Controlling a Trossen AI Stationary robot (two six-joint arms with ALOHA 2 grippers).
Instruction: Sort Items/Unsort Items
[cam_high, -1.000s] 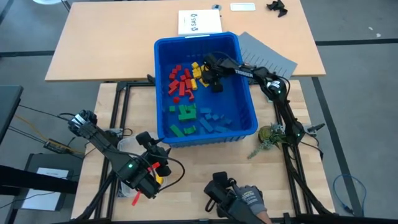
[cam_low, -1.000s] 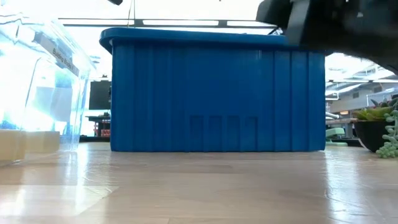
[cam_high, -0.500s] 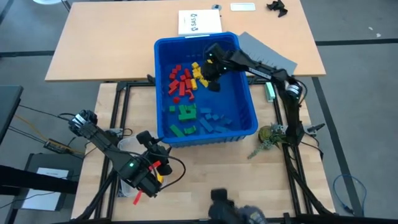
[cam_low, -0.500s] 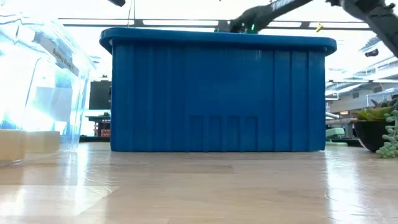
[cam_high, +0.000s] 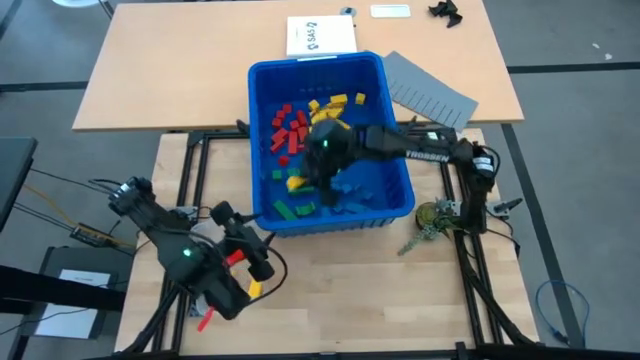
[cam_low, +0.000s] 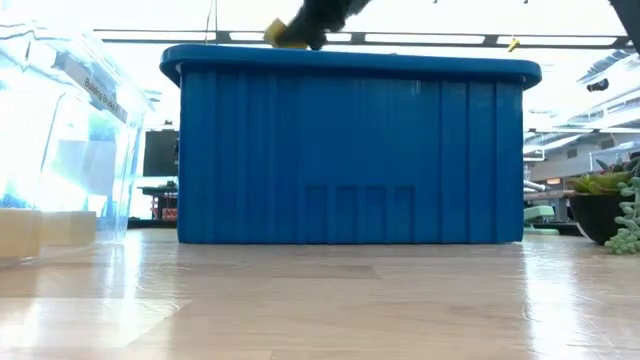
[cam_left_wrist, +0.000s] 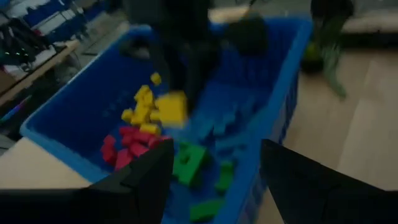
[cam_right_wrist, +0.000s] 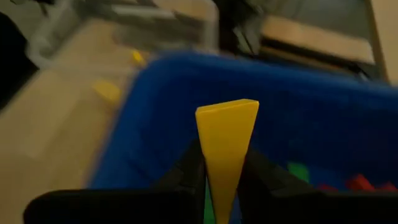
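Note:
The items lie in a blue bin (cam_high: 398, 205): red blocks (cam_high: 290, 130), yellow ones (cam_high: 335, 102), green ones (cam_high: 298, 208) and blue ones (cam_high: 360, 190). My right gripper (cam_high: 305, 175) hangs over the bin's near left part, shut on a yellow wedge (cam_right_wrist: 227, 140). The low view shows that wedge (cam_low: 285, 35) above the bin's rim. My left gripper (cam_left_wrist: 216, 149) is open, with nothing between its fingers. It stands off the bin's near left corner (cam_high: 240, 230), facing the bin. My right gripper pinches the yellow wedge between its two fingers (cam_right_wrist: 186, 168) at the narrow end (cam_right_wrist: 217, 180). The wide end (cam_right_wrist: 227, 112) sticks out past the fingertips. The fingers slant down toward the table's near left. The wedge is lifted clear of the other blocks.
A grey slotted sheet (cam_high: 430, 92) and a white paper (cam_high: 320, 35) lie on the far table beyond the bin. A small plant (cam_high: 435, 218) stands to the right of the bin. A clear plastic box (cam_low: 60, 130) shows at the left of the low view.
My right gripper has left the yellow pile at the bin's far side, carrying a yellow wedge up and toward the near left. My left gripper has risen a little. A gloved hand at the near edge has gone out of view.

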